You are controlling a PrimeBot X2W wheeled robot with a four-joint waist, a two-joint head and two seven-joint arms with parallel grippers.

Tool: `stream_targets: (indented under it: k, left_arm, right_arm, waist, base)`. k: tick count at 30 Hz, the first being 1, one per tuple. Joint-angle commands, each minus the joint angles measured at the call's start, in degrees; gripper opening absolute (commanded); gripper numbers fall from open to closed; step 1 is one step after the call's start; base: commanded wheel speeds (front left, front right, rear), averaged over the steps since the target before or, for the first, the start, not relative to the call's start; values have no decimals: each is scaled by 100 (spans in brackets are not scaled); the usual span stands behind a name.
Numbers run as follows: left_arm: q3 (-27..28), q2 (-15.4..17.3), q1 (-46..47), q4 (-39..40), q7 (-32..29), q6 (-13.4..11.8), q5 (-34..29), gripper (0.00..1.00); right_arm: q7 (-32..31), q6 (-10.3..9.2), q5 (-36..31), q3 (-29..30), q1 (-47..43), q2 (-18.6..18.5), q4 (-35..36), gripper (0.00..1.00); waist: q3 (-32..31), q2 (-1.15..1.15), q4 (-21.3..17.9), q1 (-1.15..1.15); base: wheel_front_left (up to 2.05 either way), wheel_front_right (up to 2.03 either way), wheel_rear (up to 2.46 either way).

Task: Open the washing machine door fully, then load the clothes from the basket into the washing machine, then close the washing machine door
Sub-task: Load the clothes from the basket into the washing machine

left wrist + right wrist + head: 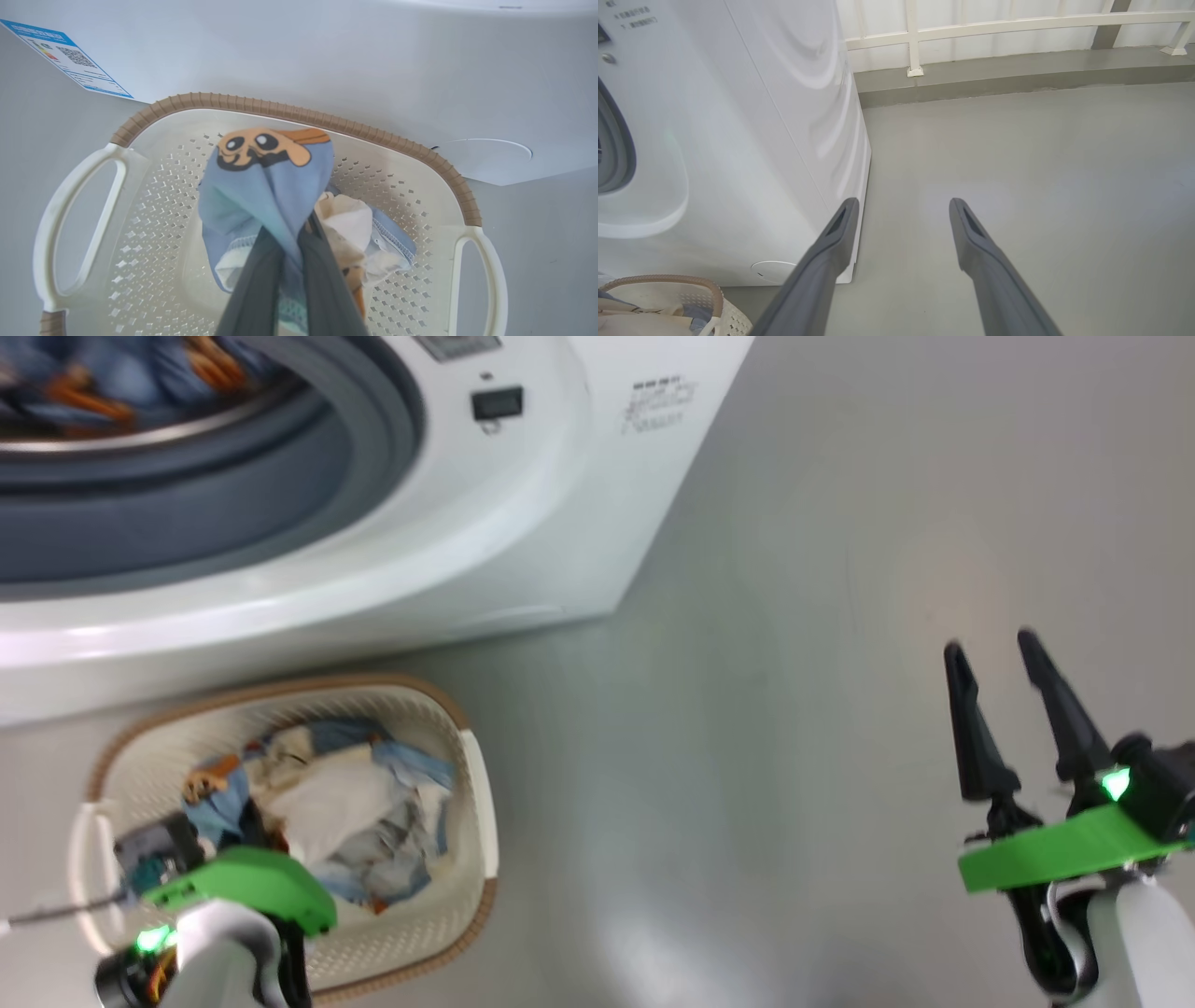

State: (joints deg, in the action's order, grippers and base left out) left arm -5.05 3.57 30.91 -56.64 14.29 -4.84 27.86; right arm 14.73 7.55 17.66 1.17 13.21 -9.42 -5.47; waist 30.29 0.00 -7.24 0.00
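Head view: the washing machine point(560, 504) stands white at the upper left, its grey rubber seal point(187, 513) ringing an uncovered drum mouth. Blurred blue and orange cloth lies inside the drum point(112, 383). On the grey floor point(794, 663) just before the machine sits the basket point(478, 775), cream with a brown rim. The clothes point(345, 793), pale blue and white, are heaped in it. My left forearm point(224, 943) hangs over the basket's near end. My right gripper point(990, 644) is at the lower right, well apart from the basket.

Left wrist view: my left gripper point(306, 224) is pinched tight on a blue piece point(261, 196) printed with an orange bear face. The piece is bunched above the basket's perforated bottom, and more cloth lies beneath it. Behind are the machine's blue label sticker point(70, 58) and round cover point(486, 154).

Right wrist view: my right gripper's fingers stand wide apart with nothing between them, over bare floor beside the machine's side panel.

I judge that loading is under way, with the door step done and closing yet to come. Next, I should raise the held piece clear of the brown rim. Then I should carry it up past the seal and release it deep in the drum, minding any trailing cloth.
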Motion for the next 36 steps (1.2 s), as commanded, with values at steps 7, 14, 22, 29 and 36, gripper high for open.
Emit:
stream_targets:
  k: [7,14,22,29,36]
  left_arm:
    - [338,23,-1092,1237,70,-193,-314,0]
    - [373,-46,-1948,2329,70,-197,-524,0]
    - [281,-65,-2639,3080,71,-185,-678,0]
    - [204,-67,-3128,3577,71,-218,-741,0]
    - [121,-68,-3446,3923,71,-261,-925,0]
  right_arm:
    - [27,-6,-110,9,-595,-46,-5,100]
    - [27,-6,-165,20,-956,-56,-91,100]
    - [27,-6,-217,-19,-1334,-9,-178,100]
    - [27,-6,-236,-44,-1643,17,-251,100]
    - [27,-6,-267,-81,-1880,17,-286,100]
  waist:
    - [-1255,0,520,0]
    - [-1831,0,642,0]
    - [-2394,0,776,0]
    - [-2901,0,896,0]
    - [-3199,0,1059,0]
  base:
    - [0,0,0]
    - [0,0,0]
    - [0,0,0]
    - [0,0,0]
    - [0,0,0]
